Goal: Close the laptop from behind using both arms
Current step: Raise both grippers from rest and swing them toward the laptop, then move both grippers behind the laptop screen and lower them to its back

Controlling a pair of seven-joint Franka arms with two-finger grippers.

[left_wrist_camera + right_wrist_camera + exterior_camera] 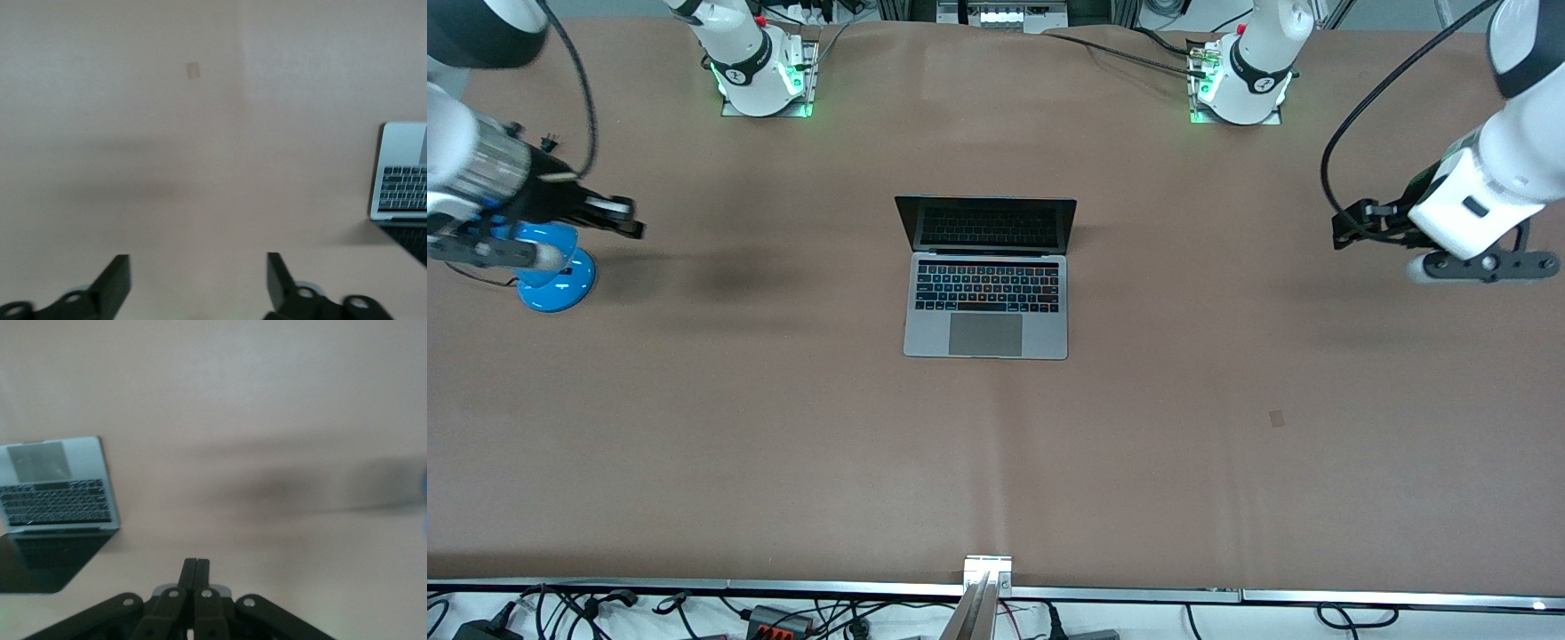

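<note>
Brown surface (783, 444) is carrying the laptop (986, 293) at frame centre, lid raised; it is being flanked by the released left gripper (1343, 229) at right edge and the clenched right gripper (627, 218) at left edge, both well apart from it.

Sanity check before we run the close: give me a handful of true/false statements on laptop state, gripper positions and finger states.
1. The laptop is open, its keyboard showing. True.
2. The left gripper is shut. False: its fingers are spread apart, over bare table toward the left arm's end.
3. The right gripper is shut. True: its fingers are pressed together with nothing between them.
4. The right gripper is touching the laptop's lid. False: it is up over the table toward the right arm's end, above the blue object, well apart from the laptop.
5. The laptop's screen is lit. False: it is dark.
</note>
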